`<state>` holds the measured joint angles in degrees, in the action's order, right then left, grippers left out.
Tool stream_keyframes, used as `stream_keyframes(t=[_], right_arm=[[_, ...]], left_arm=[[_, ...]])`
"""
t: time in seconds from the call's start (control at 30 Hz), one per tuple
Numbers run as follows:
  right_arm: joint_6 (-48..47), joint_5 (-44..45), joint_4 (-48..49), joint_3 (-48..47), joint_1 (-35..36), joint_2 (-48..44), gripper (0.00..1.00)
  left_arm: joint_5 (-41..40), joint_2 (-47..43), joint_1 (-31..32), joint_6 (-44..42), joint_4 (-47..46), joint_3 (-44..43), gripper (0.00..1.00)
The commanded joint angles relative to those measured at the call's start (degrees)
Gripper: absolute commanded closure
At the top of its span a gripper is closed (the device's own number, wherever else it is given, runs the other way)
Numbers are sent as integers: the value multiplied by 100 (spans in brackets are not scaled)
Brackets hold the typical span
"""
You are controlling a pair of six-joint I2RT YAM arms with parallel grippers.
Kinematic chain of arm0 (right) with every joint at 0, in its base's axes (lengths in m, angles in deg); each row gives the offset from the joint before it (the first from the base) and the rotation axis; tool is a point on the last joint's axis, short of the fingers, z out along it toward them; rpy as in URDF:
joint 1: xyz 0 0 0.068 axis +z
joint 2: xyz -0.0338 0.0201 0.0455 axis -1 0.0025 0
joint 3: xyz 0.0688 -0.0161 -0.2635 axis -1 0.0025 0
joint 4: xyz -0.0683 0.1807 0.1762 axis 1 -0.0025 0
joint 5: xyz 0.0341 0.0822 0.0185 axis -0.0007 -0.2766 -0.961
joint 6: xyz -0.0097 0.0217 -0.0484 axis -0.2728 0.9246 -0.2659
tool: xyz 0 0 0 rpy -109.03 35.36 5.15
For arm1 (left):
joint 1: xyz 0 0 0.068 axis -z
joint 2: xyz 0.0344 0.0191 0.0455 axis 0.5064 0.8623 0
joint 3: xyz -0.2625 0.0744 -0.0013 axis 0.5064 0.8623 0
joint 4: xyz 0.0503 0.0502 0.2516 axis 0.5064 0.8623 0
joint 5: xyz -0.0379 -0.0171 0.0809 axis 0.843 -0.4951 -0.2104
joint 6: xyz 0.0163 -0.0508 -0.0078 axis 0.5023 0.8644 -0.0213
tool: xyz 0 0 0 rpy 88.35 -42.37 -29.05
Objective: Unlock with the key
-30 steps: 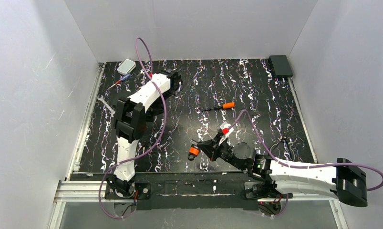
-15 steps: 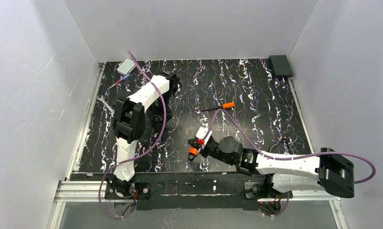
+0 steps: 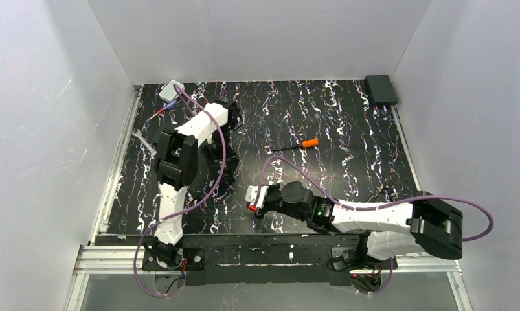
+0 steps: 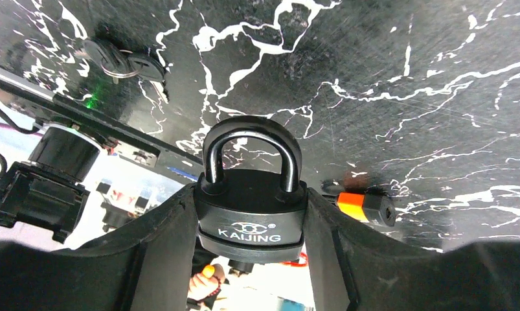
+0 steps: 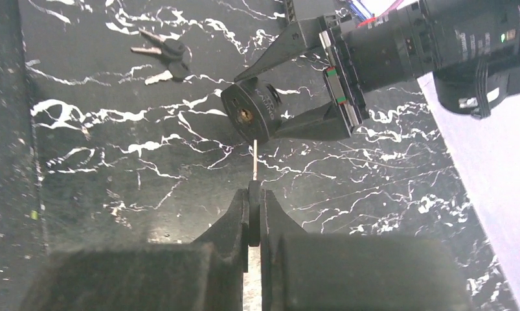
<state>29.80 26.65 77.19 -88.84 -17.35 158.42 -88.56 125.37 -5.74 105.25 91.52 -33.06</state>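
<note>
My left gripper (image 4: 250, 194) is shut on a black padlock (image 4: 250, 201) marked KAIJING, its steel shackle pointing away from the wrist. In the right wrist view the same padlock (image 5: 247, 115) shows its underside and brass keyhole. My right gripper (image 5: 254, 191) is shut on the key (image 5: 254, 159), with the black head pinched between the fingers. The thin blade points at the padlock, its tip just short of the lock's lower rim. In the top view the right gripper (image 3: 257, 201) sits near the front middle, right of the left gripper (image 3: 221, 172).
A small orange padlock (image 4: 364, 207) lies on the marbled table beside the left fingers. A spare bunch of keys (image 5: 163, 55) lies further off. An orange-handled screwdriver (image 3: 307, 143), a grey box (image 3: 172, 89), a wrench (image 3: 144, 140) and a black box (image 3: 381, 89) are also there.
The right arm has moved a little further left with the key, covering the orange padlock in the top view. The left gripper has come nearer and lower with the black padlock.
</note>
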Motion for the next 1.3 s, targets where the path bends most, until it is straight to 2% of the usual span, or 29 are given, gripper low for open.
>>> stream_keyframes(t=[0.0,0.23,0.57,0.83,1.27], right_arm=[[-1065,-62,360,-415,26,420,99],[-1725,-242,-121,-1095,26,1134,99],[-2279,-117,-577,-1591,107,1714,99],[-2383,99,-838,-1634,173,1883,99],[-2334,435,-703,-1804,193,2260,99]], left_arm=[[485,-120,-34,-125,1077,75,100],[649,-148,-42,-208,1081,172,100],[718,-174,-83,-247,1086,313,100],[875,-101,-112,-277,1086,386,100],[820,-29,-122,-315,1084,468,100]])
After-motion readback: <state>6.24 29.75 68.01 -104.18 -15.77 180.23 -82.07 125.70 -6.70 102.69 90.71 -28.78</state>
